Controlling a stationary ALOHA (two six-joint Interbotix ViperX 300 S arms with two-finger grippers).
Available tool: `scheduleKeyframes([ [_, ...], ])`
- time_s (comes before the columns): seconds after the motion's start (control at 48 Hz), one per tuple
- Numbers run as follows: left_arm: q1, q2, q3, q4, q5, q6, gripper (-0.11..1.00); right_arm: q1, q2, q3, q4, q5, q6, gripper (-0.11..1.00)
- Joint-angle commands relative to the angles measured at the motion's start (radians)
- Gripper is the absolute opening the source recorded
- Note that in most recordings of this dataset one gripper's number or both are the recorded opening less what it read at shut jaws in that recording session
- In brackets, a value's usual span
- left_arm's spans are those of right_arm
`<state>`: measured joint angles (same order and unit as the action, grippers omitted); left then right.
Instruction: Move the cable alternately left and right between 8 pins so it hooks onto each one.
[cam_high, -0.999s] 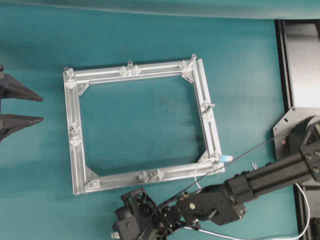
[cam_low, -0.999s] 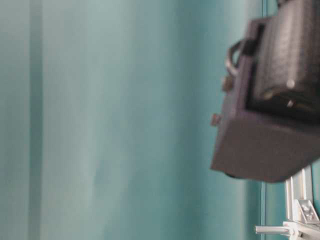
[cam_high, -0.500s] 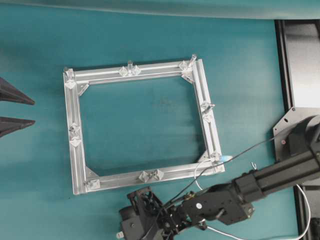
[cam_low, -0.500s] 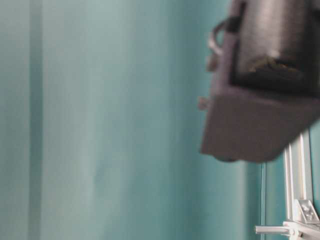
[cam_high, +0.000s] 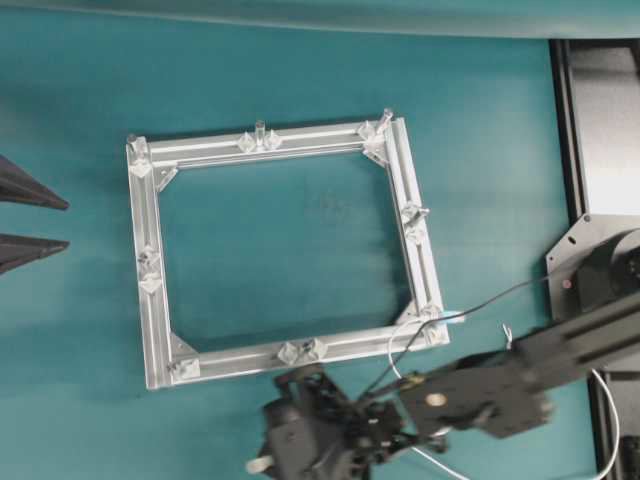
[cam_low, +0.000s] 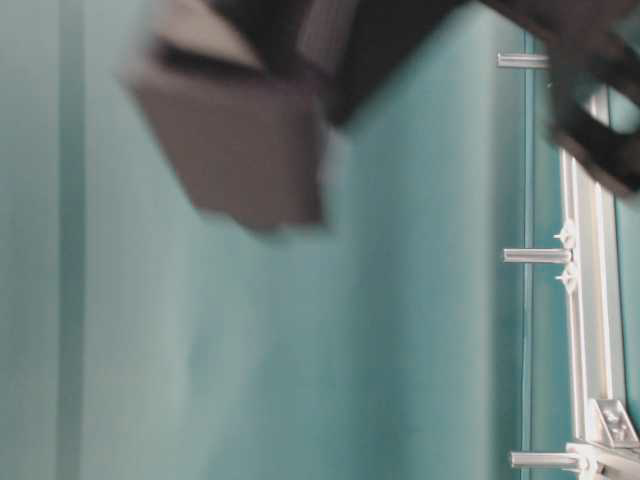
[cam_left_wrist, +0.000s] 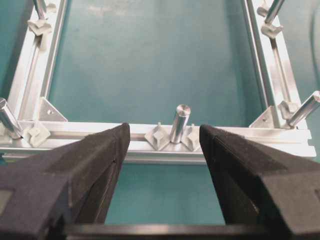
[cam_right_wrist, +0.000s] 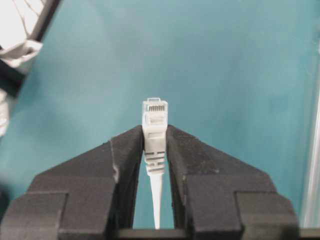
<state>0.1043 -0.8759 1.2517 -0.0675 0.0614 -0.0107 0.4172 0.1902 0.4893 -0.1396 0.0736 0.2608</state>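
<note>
In the right wrist view my right gripper (cam_right_wrist: 155, 136) is shut on the white plug end of the cable (cam_right_wrist: 155, 117), which sticks out past the fingertips. The cord runs back between the fingers. Overhead, that gripper (cam_high: 272, 458) hangs below the bottom bar of the square aluminium frame (cam_high: 148, 300), and a white loop of cable (cam_high: 392, 350) lies by the frame's lower right corner. Small upright pins (cam_high: 260, 130) stand around the frame. My left gripper (cam_high: 30, 215) waits open at the left edge, facing a pin (cam_left_wrist: 179, 122) through its gap (cam_left_wrist: 164, 131).
A thin dark wire (cam_high: 480, 305) runs from the right arm towards the frame's lower right corner. A silver-grey metal plate (cam_high: 600, 120) is at the right edge. In the table-level view the blurred dark arm (cam_low: 240, 150) covers the top, with pins (cam_low: 535, 255) at the right.
My right gripper has closed on the cable's plug, and the right arm has shifted right along the frame's bottom side. The left gripper drew slightly left early on and stays open.
</note>
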Motion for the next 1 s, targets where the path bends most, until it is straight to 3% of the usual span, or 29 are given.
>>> scheduleKeyframes([
  [0.0,-0.003,0.005,-0.011,0.003,-0.003,0.006,0.70,0.023,-0.100,0.044,-0.002,0.002,0.028,0.16],
  [0.229,-0.005,0.003,-0.009,0.003,-0.005,0.008,0.70,0.043,-0.206,0.184,-0.005,0.091,0.172,0.16],
  [0.437,-0.005,0.003,-0.006,0.003,-0.003,0.008,0.70,-0.038,-0.215,0.178,-0.057,0.153,0.224,0.16],
  [0.604,-0.005,0.003,-0.006,0.003,-0.005,0.008,0.70,-0.115,-0.222,0.206,-0.077,0.209,0.310,0.16],
  [0.979,-0.005,0.003,-0.003,0.003,-0.003,0.008,0.70,-0.262,-0.278,0.202,-0.238,0.362,0.549,0.16],
])
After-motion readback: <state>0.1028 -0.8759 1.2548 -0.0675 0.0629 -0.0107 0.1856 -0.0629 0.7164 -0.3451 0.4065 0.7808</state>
